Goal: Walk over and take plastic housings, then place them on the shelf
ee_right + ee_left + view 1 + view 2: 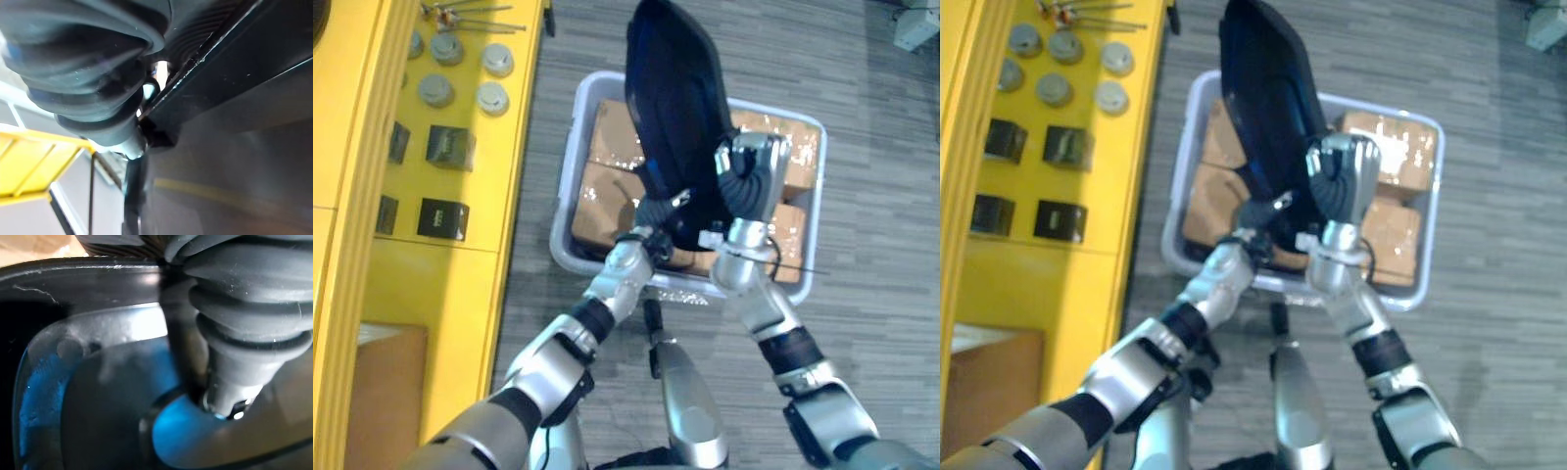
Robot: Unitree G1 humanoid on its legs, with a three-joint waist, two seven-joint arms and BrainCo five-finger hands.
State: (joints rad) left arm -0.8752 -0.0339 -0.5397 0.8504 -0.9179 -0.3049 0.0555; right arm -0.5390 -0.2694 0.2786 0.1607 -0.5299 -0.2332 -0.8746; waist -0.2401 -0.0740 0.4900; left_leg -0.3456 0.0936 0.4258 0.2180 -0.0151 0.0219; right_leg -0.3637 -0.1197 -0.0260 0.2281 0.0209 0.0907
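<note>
Left eye view, task's thing: the plastic housing (pixel 671 108), a long dark shell, is hanging over the bin (pixel 565 211), its narrow end pointing toward 12 o'clock.
Left eye view, left robot hand: the left robot hand (pixel 656 211) is meeting the shell's lower end at about 7 o'clock. The shell is hiding whether it is spread or clamped.
Left eye view, right robot hand: the right robot hand (pixel 749 181) is sitting against the shell's edge at about 4 o'clock, ribbed back toward the camera. Its grip is closed on the shell.
Left eye view, step in hand: this looks like passing the housing from the right hand to the left. The right hand should be letting go once the left hand holds the shell, so the shell is not twisting between them.
Right eye view, target: the yellow shelf (pixel 1126 196) is lying at 9 o'clock of the bin.
Right eye view, in the way: metal discs (pixel 1111 96), black blocks (pixel 1060 220) and bolts (pixel 1058 12) are taking up much of that level, so a bare patch wants choosing.
Right eye view, beneath: cardboard boxes (pixel 1391 137) are filling the bin.
Left wrist view: the glossy shell is lying right against the ribbed cover.
Right wrist view: the shell's dark edge is running just beside the cover, with yellow shelf rails beyond. The long end could be clipping a rail on the way in.
</note>
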